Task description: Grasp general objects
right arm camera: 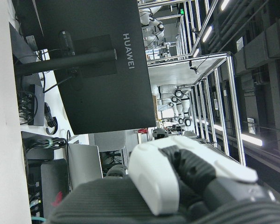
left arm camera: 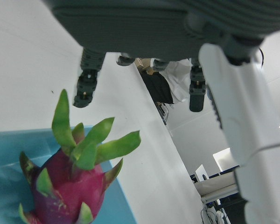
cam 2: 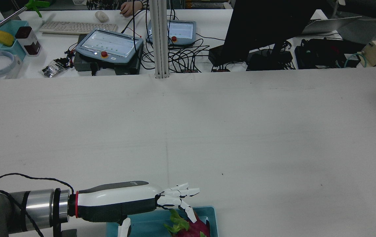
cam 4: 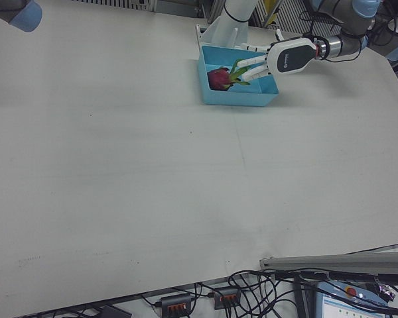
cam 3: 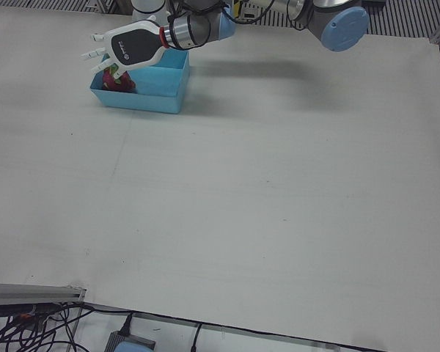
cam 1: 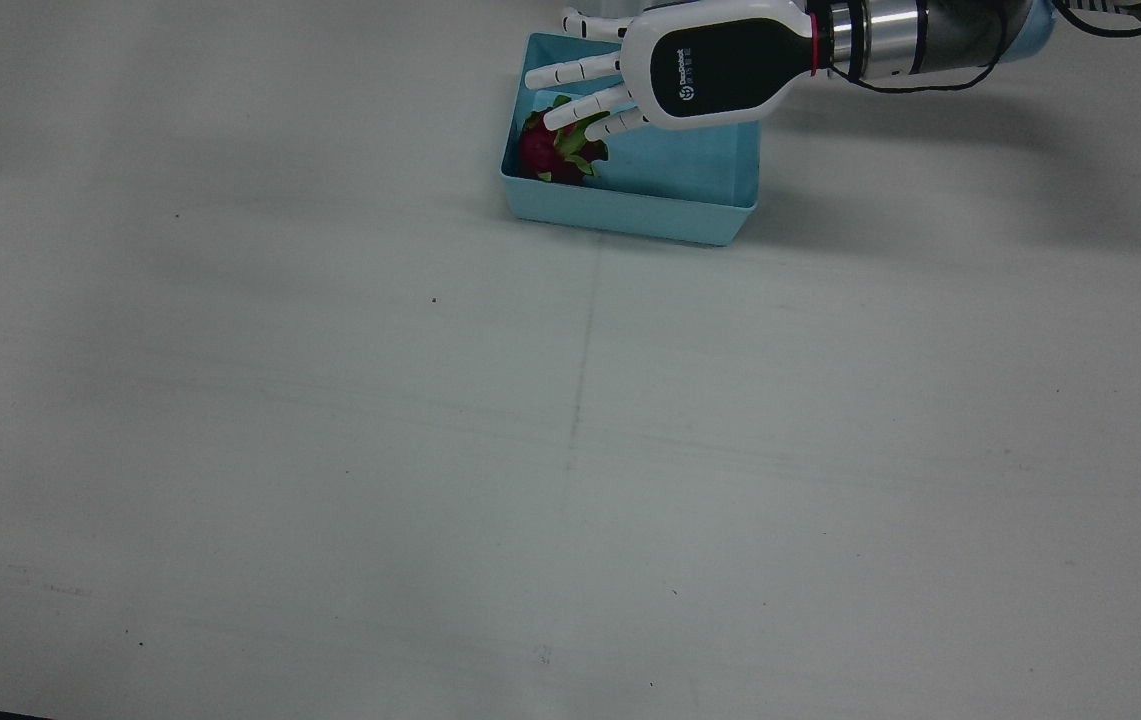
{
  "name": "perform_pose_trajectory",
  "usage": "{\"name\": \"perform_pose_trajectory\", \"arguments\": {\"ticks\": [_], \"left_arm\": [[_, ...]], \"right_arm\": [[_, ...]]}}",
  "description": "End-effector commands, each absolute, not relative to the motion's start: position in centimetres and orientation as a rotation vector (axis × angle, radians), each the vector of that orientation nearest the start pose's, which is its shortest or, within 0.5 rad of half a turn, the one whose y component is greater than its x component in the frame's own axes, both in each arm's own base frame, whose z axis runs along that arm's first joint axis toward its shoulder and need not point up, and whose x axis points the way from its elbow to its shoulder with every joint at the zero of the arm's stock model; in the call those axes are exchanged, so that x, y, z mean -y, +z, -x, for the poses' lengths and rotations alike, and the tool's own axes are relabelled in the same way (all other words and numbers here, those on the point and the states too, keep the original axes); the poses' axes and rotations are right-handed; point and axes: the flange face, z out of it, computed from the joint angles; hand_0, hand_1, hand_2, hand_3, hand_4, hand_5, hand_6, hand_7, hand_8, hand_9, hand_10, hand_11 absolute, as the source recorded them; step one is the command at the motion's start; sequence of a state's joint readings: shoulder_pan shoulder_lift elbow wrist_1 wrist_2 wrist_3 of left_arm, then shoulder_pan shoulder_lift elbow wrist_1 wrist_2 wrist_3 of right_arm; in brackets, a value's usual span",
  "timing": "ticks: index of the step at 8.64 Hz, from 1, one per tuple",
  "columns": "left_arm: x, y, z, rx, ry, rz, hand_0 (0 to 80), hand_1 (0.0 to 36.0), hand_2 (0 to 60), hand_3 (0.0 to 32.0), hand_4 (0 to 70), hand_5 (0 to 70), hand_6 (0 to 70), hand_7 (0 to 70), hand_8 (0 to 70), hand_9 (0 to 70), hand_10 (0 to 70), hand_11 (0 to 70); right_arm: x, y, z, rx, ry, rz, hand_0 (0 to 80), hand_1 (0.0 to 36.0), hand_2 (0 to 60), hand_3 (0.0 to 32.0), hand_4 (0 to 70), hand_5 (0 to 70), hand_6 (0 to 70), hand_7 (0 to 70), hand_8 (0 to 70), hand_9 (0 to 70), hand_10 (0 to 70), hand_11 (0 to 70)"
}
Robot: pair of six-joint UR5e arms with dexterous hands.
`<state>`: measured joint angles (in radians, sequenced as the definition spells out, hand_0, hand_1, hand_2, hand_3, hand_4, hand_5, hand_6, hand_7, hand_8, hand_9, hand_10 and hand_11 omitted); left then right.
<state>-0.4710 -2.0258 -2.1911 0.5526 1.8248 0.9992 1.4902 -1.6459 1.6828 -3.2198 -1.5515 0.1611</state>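
Note:
A magenta dragon fruit with green leaves lies in the left end of a light blue bin. My left hand is open, its fingers spread flat just above the fruit and holding nothing. The rear view shows the hand over the fruit at the bin's rim. The left hand view shows the fruit below dark fingertips, with a gap between them. The right hand view shows only part of my right hand, facing a monitor.
The bin stands near the robot's side of the white table, by an arm pedestal. Beyond the table's far edge are teach pendants, a keyboard and a black monitor.

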Motion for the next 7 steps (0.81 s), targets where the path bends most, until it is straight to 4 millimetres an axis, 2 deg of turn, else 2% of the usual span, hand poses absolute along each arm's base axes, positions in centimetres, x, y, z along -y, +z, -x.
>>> {"name": "perform_pose_trajectory", "arguments": {"ticks": [1,2,3,4,5,6,7], "left_arm": [[45.8,30.2,-28.7,-2.099,-0.555,0.146,46.4,3.2,0.0,32.0,0.0,35.1,0.0,5.6,0.0,0.0,0.0,0.1],[50.2,33.2,-23.3,-2.090,-0.650,0.039,47.7,4.5,0.0,32.0,0.0,36.6,0.0,5.8,0.0,0.0,0.0,0.7],[51.8,35.0,-19.6,-2.079,-0.714,-0.023,50.7,7.0,0.0,32.0,0.0,40.2,0.0,6.5,0.0,0.0,0.0,1.7],[54.5,37.3,-14.9,-2.050,-0.815,-0.108,53.4,8.9,0.0,32.0,0.0,49.0,0.0,8.2,0.0,0.2,0.0,1.7],[57.1,40.2,-11.4,-2.031,-0.903,-0.158,54.6,10.3,0.0,32.0,0.0,52.2,0.0,8.1,0.0,0.2,0.0,2.1],[59.6,43.2,-9.6,-2.067,-0.974,-0.159,59.1,10.5,0.0,32.0,0.0,54.0,0.0,7.7,5.1,0.1,0.1,0.7],[61.3,46.4,-8.2,-2.079,-1.111,-0.197,65.4,12.8,0.0,32.0,0.0,56.3,0.0,7.5,9.0,0.1,0.0,0.0]], "right_arm": [[46.5,67.6,-9.9,-2.113,-2.213,-0.233,0.0,0.0,0.0,0.0,0.0,0.0,0.0,0.0,0.0,0.0,0.0,0.0],[46.5,67.6,-9.9,-2.113,-2.213,-0.233,0.0,0.0,0.0,0.0,0.0,0.0,0.0,0.0,0.0,0.0,0.0,0.0],[46.5,67.6,-9.8,-2.114,-2.214,-0.235,0.0,0.0,0.0,0.0,0.0,0.0,0.0,0.0,0.0,0.0,0.0,0.0],[46.5,67.6,-9.8,-2.114,-2.214,-0.235,0.0,0.0,0.0,0.0,0.0,0.0,0.0,0.0,0.0,0.0,0.0,0.0],[46.5,67.6,-9.8,-2.114,-2.215,-0.237,0.0,0.0,0.0,0.0,0.0,0.0,0.0,0.0,0.0,0.0,0.0,0.0],[46.5,67.6,-9.8,-2.114,-2.214,-0.235,0.0,0.0,0.0,0.0,0.0,0.0,0.0,0.0,0.0,0.0,0.0,0.0],[46.5,67.6,-9.8,-2.114,-2.214,-0.235,0.0,0.0,0.0,0.0,0.0,0.0,0.0,0.0,0.0,0.0,0.0,0.0]]}}
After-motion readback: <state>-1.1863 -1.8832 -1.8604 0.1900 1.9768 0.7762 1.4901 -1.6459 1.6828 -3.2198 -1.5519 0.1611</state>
